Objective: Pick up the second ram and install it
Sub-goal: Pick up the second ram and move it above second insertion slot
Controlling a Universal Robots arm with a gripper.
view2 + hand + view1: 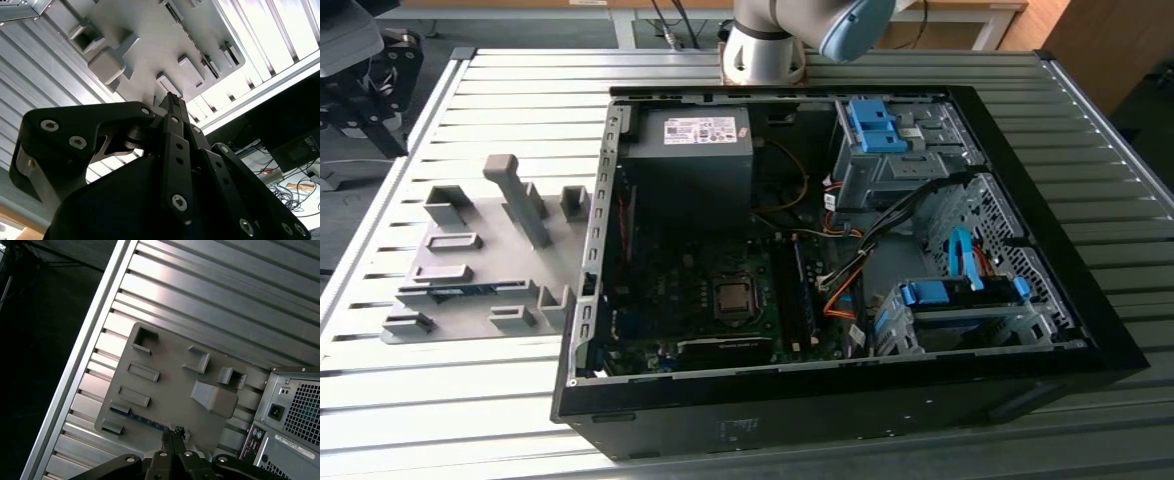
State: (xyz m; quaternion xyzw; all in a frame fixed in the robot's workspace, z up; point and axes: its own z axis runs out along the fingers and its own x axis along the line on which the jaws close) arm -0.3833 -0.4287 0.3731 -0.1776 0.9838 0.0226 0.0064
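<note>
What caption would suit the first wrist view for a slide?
Shut gripper facing the grey holder plate where the blue memory stick lies, beside the computer case.

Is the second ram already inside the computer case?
No, the second ram lies in the grey holder beside the computer case.
</note>
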